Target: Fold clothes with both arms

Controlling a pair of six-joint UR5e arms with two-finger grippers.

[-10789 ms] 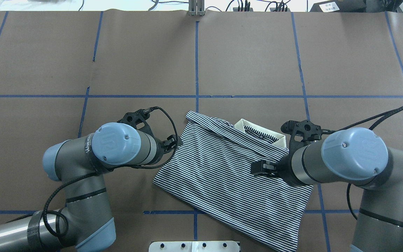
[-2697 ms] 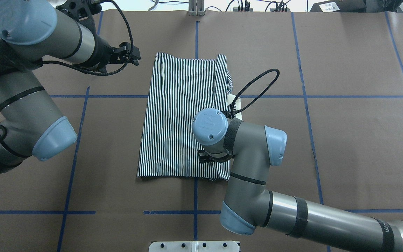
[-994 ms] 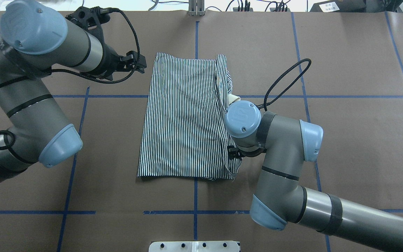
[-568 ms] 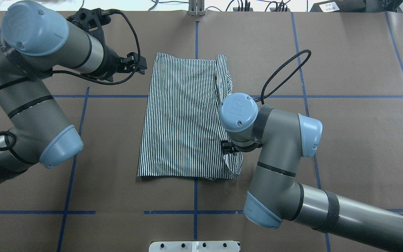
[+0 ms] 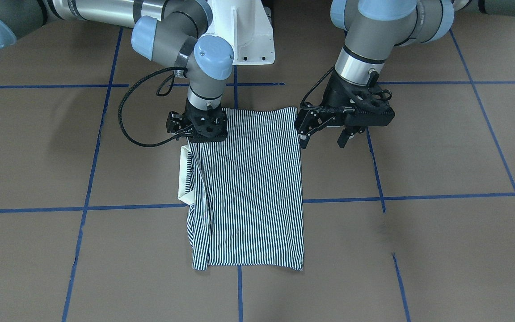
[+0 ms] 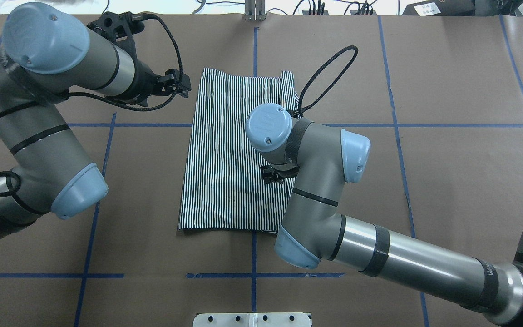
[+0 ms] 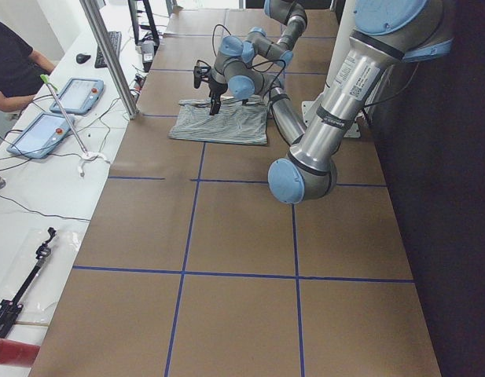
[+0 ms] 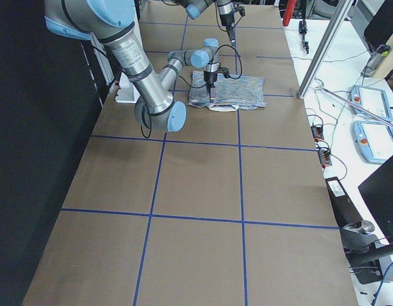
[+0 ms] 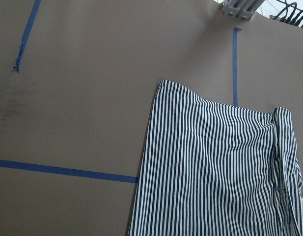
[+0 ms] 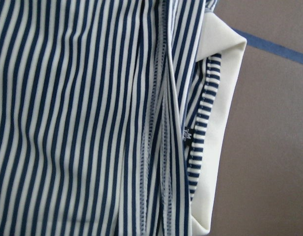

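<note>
While right jaws overhang shirt (image 5: 253, 179) edge, perhaps touching, left jaws spread beside

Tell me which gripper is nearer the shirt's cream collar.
Right. The right gripper sits over the shirt near the collar; the left gripper hovers off the opposite edge.

UR logo on right arm joint cap (image 6: 268, 123); forearm lettering (image 6: 493, 274) too small to read.

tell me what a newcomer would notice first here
The striped shirt lies folded in a long rectangle at the middle of the table, its cream collar poking out on the robot's right. The right gripper sits low over that side; the left gripper hovers open beside the other.
</note>
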